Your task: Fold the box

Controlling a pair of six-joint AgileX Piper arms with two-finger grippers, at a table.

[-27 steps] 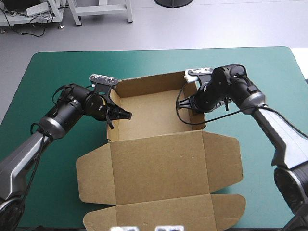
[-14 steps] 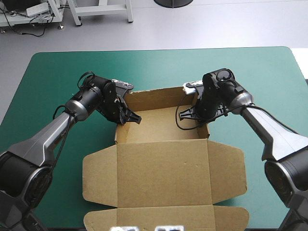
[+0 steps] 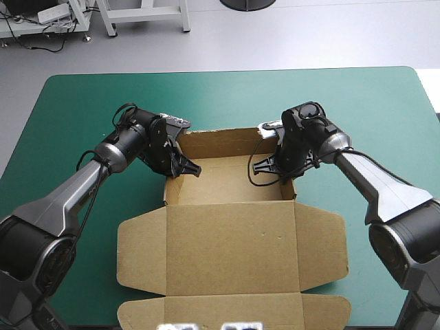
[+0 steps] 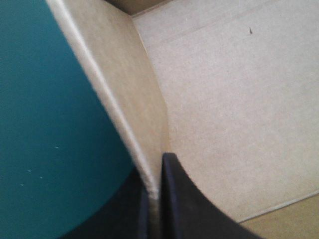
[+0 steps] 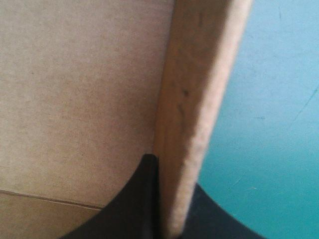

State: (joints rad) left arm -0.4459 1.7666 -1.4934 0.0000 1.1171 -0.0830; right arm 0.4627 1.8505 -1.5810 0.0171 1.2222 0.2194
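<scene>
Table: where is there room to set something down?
Bare teal-green cover lies beyond the box and in both far corners. Crowded: the middle, where left gripper and right gripper clamp its walls; its flat lid fills the near side.

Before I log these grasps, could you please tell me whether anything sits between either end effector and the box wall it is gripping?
Nothing visible does. The left end effector pinches the left side wall of the box directly, one finger inside, one outside; the right end effector does the same on the right wall.
</scene>
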